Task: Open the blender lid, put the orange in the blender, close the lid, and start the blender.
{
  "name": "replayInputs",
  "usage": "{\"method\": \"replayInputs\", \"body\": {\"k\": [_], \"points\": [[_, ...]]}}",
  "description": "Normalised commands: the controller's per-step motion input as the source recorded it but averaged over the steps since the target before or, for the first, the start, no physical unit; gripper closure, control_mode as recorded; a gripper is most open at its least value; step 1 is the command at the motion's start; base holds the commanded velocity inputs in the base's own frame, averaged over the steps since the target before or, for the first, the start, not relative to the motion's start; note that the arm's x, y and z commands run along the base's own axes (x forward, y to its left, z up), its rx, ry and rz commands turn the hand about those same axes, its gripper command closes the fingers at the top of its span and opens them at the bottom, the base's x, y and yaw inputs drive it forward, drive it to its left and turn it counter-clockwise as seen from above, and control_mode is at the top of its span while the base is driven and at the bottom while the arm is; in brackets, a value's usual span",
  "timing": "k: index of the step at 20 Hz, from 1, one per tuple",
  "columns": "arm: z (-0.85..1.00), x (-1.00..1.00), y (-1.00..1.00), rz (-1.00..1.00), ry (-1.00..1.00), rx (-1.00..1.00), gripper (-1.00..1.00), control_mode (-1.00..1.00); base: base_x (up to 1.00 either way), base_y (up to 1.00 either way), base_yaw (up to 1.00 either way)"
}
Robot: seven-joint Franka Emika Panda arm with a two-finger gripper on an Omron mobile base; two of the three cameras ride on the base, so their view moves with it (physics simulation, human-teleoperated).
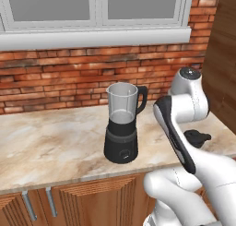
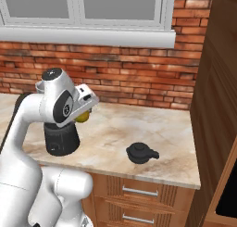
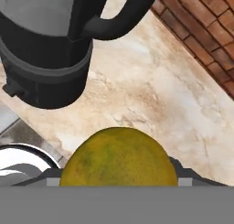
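A: So, where's the orange (image 3: 118,157)?
B: Held in the gripper (image 2: 83,116), jaws spread wide around it, raised beside the blender (image 1: 121,123).
A: And the jar?
B: Open, lid (image 2: 141,153) on the counter well to the right. The jar mouth lies left of the claw and higher.

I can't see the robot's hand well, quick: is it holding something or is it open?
Gripper: closed on the orange, held up beside the blender.
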Motion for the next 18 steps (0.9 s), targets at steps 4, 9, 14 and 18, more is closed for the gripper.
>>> {"method": "replayInputs", "body": {"k": [4,9,14,18], "points": [[0.84,-0.31,0.02,-0.01,-0.1,0.0,1.0,-1.0,0.0,0.0,0.0],[0.79,-0.1,0.2,0.0,-0.16,0.02,1.0,-1.0,0.0,0.0,0.0],[0.6,-0.03,0.35,0.0,-0.14,0.08,1.0,-1.0,0.0,0.0,0.0],[0.41,-0.15,0.36,0.0,-0.15,0.08,1.0,-1.0,0.0,0.0,0.0]]}}
